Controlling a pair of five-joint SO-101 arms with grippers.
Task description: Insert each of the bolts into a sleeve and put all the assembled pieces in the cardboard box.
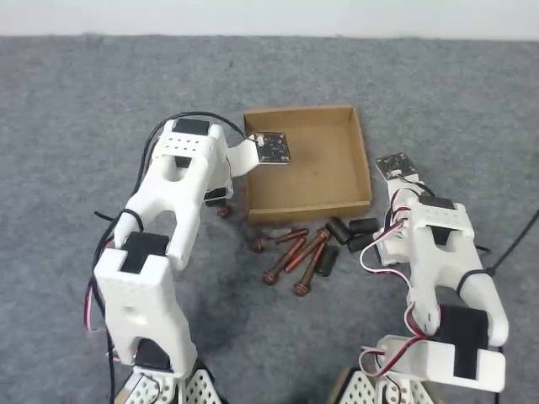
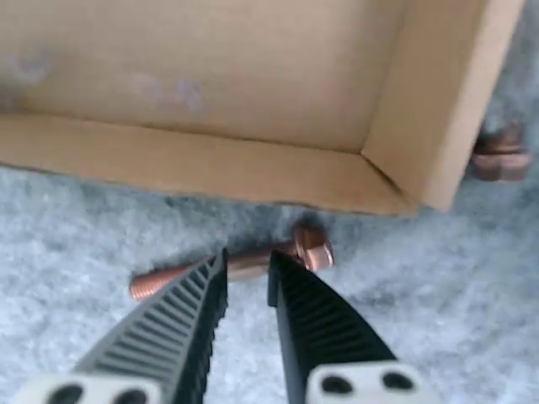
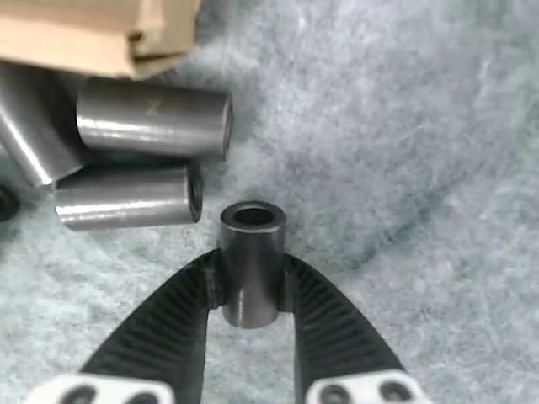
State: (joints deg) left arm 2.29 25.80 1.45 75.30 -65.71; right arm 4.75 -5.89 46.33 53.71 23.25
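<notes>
**Sleeve in Grip, Bolt Yet to Be Picked Up**

Nearest the arm bases, on the carpet [image 1: 67, 101]: loose bolts [image 1: 290, 252] fanned together, with loose sleeves [image 1: 327, 261] just beside and beyond them, lying on their sides toward the box corner.

To the right of that pile: right gripper [image 3: 251, 273] clamped on a sleeve [image 3: 251, 248]. About flat in the grip, pinched across its wall, bore facing away from the arm bases and unblocked. Underside on the carpet or just above it: cannot tell.

Farther on, by the box's near left corner: left gripper [image 2: 248, 273] low over a single bolt [image 2: 312, 251], fingers parted by a narrow gap and holding nothing. Bolt flat on the carpet just outside the box wall, with its shank lying along the line in which the fingers close and its head off to one side of the tips. Contact between tips and shank: cannot tell.

Farthest: box [image 1: 307, 204], open-topped, with no assembled piece seen inside.

Judged as the first pairing, barely begun: sleeve secured, bolt not yet lifted. Next move calls for:
- turning the left wrist so the fingers close across the shank
- lifting and bringing the threaded end to the far-facing bore
- lining up the two axes before pushing in

Likely trouble: the bolt rolling away under the tips, or the sleeve tilting under an off-centre push.
</notes>
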